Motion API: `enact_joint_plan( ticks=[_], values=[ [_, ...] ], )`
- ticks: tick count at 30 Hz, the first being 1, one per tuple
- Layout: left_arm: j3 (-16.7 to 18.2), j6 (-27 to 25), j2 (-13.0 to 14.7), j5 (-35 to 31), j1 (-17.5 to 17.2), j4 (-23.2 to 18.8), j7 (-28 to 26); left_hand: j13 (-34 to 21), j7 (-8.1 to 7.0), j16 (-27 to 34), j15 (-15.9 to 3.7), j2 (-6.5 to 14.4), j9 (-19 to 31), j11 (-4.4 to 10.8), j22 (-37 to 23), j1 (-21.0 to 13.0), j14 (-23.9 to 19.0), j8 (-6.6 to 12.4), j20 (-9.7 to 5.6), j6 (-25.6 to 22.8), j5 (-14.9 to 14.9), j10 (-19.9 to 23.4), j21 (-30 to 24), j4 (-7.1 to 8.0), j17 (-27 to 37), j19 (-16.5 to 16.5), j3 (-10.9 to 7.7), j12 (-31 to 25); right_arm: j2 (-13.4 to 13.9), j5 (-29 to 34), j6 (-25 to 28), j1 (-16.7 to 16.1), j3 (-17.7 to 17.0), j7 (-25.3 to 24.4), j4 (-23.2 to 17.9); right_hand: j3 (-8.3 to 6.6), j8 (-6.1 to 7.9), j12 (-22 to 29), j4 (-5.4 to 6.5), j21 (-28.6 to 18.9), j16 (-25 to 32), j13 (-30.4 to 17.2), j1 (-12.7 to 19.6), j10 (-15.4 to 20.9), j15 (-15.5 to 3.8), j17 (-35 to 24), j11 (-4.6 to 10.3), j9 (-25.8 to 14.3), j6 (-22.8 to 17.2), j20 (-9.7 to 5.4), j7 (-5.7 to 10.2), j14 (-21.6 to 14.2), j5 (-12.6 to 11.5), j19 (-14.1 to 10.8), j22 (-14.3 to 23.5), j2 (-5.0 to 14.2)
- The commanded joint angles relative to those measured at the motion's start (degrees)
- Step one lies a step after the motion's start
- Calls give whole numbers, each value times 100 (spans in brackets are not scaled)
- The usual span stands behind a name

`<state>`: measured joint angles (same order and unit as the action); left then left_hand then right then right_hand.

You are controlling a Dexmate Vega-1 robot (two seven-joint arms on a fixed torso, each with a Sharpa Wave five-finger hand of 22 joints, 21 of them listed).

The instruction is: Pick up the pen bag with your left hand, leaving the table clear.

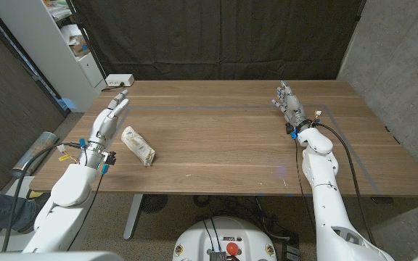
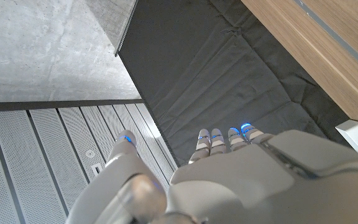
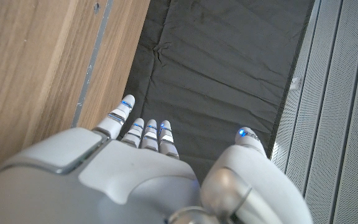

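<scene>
Pen bag (image 1: 138, 146) flat on table (image 1: 223, 145), long axis diagonal, beside empty, spread left hand (image 1: 109, 118)

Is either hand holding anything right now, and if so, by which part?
Nothing is held. The left hand is open beside the pen bag, apart from it; the right hand is open too.

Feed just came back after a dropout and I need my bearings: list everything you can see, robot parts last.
pen bag: one, pale beige, lying on the table's left part, just right of the left hand
table: one, brown wood
white box: one, white, at the table's far left corner
curtain: one, black, behind the table
shelf unit: one, white, beyond the table's left side
left hand: one, white, open, beside the pen bag
right hand: one, white, open, over the table's right part
</scene>
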<state>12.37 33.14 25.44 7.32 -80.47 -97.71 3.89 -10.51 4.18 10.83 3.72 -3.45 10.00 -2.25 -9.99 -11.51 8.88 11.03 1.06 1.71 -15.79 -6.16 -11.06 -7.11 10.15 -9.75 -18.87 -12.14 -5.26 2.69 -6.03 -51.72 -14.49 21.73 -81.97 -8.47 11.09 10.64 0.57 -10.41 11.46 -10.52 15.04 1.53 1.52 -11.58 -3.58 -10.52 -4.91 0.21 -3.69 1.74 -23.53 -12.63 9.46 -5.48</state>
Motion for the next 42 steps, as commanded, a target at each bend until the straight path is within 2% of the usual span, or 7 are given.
enact_joint_plan(
  ticks=[1,15,23,28,33,42],
  values=[
    [176,93,-156,-450,-187,-157,-235,-29,1,32,3,19,19,32,-33,-65,-47,26,28,-19,-12,40,-44,-17,15,-235,11,-32,1,1,35,-108,13,15,-128,21,13,50,-11,-47,32,-14,32,35,42,-11,-42,-23,-29,34,26,-18,-25,-28,28,50],
    [320,-51,-159,-987,-225,-292,-399,-31,-27,23,-22,33,19,58,-33,-119,-57,15,35,-23,-21,52,-38,-34,15,-239,8,-26,9,18,87,-161,48,-9,-197,30,10,46,-12,-45,31,-14,32,27,42,-12,-38,-23,-21,39,25,-19,-32,-22,28,54],
    [293,-53,17,-1436,-56,-178,-444,-32,-36,18,-24,38,18,63,-32,-159,-58,7,41,-6,-31,53,-35,-51,15,-242,1,-22,-9,74,118,-227,71,-99,-310,36,7,46,-13,-45,32,-14,33,29,43,-12,-30,-23,-16,41,27,-22,-36,-22,28,57],
    [280,26,128,-1408,50,-87,-388,-32,-45,19,-24,40,18,71,-31,-185,-64,4,45,1,-37,57,-34,-62,15,-242,-3,-22,-21,116,144,-276,81,-183,-392,40,8,43,-13,-45,31,-14,33,21,43,-12,-30,-23,-19,40,22,-22,-38,-22,28,58],
    [308,28,254,-1486,75,-84,-338,-33,-48,22,-33,42,19,76,-31,-213,-78,8,45,-8,-44,73,-37,-74,15,-233,-8,-26,-37,146,130,-321,92,-269,-447,44,9,44,-14,-45,30,-14,34,25,42,-12,-37,-23,-21,41,26,-20,-41,-21,28,59],
    [529,156,324,-1698,-37,-139,-399,-35,-48,25,-34,44,19,92,-30,-267,-102,16,60,-30,-57,101,-43,-96,15,-210,-16,-33,-41,266,165,-292,148,-446,-508,52,11,43,-15,-44,32,-15,35,24,46,-12,-42,-23,-25,34,26,-28,-46,-19,28,60]
  ],
)
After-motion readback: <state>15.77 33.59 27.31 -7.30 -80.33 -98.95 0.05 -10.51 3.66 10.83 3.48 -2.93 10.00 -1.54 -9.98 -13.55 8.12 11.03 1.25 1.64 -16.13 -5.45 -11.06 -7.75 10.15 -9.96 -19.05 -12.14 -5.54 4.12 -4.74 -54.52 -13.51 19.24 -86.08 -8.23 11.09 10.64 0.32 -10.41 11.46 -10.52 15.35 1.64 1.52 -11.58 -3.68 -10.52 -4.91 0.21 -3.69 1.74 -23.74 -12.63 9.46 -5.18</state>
